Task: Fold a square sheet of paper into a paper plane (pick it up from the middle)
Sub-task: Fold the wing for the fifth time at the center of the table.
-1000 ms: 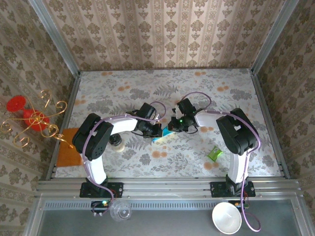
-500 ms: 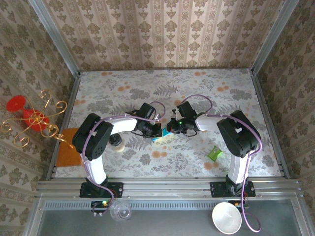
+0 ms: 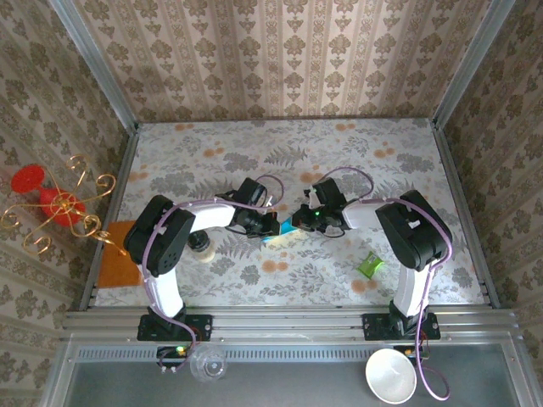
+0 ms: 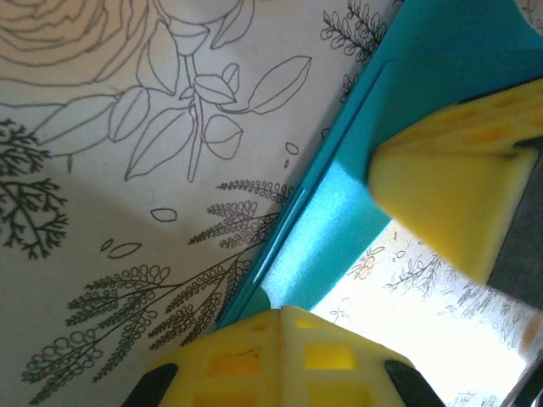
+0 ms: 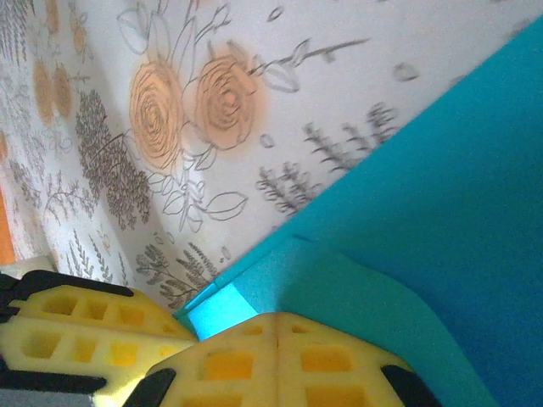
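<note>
Teal paper sheet [image 3: 275, 238]: thin, plain, partly folded. Wrist views show layered flaps [image 5: 441, 203] and straight crease edges [image 4: 288, 220]. Sits near centre of floral desk [image 3: 212, 153]; from top only small teal patch visible. Part of it raised off desk, light shining through. One edge pinched in left end effector [image 4: 276, 309], another flap in right end effector [image 5: 276, 318].

The right tool [image 3: 300, 222] is still next to the left tool [image 3: 268, 225] over the teal paper [image 3: 284, 229].
</note>
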{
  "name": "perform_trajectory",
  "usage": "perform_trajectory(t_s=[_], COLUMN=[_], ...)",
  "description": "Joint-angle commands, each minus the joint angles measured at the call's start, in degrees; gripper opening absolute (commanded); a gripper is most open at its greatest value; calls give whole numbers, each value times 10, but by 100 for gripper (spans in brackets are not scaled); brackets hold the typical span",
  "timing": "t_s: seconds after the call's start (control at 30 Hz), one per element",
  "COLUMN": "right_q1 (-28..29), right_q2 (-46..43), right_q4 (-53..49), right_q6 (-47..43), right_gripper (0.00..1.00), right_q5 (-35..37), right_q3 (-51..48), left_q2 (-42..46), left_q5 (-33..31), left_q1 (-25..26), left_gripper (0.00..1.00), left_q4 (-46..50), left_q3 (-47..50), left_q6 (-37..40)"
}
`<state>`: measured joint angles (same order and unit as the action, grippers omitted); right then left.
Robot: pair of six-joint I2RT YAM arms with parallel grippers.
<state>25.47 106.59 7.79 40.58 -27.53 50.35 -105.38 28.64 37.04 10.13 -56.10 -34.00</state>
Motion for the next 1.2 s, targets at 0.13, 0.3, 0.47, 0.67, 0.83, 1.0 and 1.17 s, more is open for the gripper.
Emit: perform_trajectory(t_s=[0.13, 0.3, 0.47, 0.67, 0.83, 1.0, 1.17], right_q1=[-91, -119, -146, -162, -151, -106, -25], right_q2=[-11, -18, -44, -114, -188, -216, -206], right_q4=[4, 37, 64, 44, -56, -208, -316], right_q6=[-5, 4, 13, 11, 0, -12, 17], right_gripper=[5, 5, 6, 9, 23, 43, 59], right_q5=[53, 41, 46, 65, 93, 131, 207], right_q3=[-49, -64, -88, -99, -78, -25, 31], left_q2=[-13, -9, -9, 10, 67, 127, 170], left_q5=[-35, -32, -22, 3, 4, -14, -71], left_q1=[-13, -14, -14, -12, -18, -45, -79], left_gripper=[0, 0, 0, 0, 16, 37, 55], left_q4=[65, 66, 66, 61, 59, 62, 90], left_q3=[46, 43, 27, -11, -47, -42, -12], left_q6=[-9, -10, -8, -10, -23, -20, 9])
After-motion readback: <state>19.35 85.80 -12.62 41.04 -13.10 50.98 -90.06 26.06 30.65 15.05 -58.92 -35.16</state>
